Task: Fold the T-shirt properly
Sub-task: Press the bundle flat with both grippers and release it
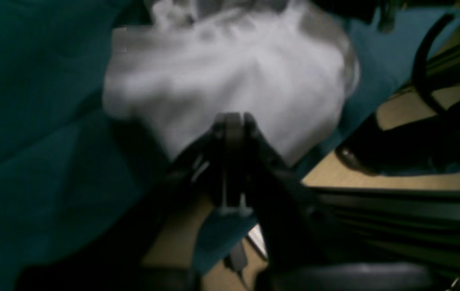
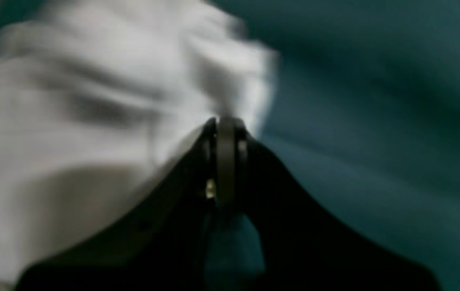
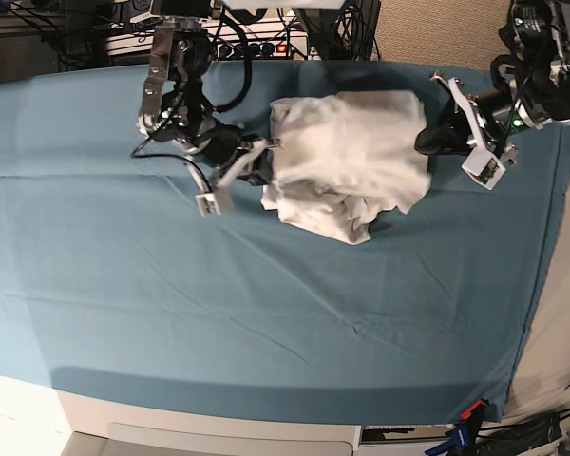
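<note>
The white T-shirt (image 3: 347,161) is seen bunched on the teal sheet (image 3: 266,304) in the base view; wrist views show the left gripper (image 1: 234,117) and right gripper (image 2: 226,121) each clenched on its edge.

A wide teal cloth sheet (image 3: 218,313) is lying lightly creased across the tabletop, black cables (image 3: 294,28) tangling behind.

The T-shirt (image 3: 347,157) is plain white and heavily wrinkled. It lies bunched in a loose heap on the far half of the teal sheet (image 3: 218,313), between the two arms. The upper portion is spread roughly flat; the near edge is crumpled into overlapping folds. Both wrist views show it blurred.
</note>
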Controlling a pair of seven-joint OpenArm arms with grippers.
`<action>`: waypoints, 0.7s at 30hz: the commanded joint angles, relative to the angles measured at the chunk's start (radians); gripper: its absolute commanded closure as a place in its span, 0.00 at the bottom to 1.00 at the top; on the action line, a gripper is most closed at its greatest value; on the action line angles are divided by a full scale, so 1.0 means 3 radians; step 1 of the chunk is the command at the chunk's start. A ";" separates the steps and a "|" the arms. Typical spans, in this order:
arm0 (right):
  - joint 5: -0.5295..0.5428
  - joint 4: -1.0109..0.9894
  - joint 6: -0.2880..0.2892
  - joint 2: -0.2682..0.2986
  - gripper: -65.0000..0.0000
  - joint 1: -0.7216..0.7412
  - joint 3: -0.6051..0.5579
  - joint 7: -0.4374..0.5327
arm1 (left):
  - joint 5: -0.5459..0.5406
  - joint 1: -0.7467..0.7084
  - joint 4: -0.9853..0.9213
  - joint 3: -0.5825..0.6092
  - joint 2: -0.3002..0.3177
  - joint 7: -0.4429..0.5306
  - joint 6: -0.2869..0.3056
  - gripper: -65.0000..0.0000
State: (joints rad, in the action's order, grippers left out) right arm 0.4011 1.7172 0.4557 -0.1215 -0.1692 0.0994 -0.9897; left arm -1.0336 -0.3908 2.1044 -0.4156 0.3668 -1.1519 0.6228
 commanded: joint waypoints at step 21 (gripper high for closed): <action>-0.0099 0.0898 -0.0067 0.0149 1.00 -0.0072 0.0003 -0.0018 | 0.0529 -0.0047 0.0228 0.0249 -0.0287 0.0345 -0.0202 1.00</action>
State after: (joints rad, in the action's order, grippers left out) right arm 0.3573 1.9701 0.4343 -0.0776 -0.1959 0.1017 -1.0142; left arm -0.8600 -0.4042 2.1574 -0.3378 0.2718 -1.0653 0.5575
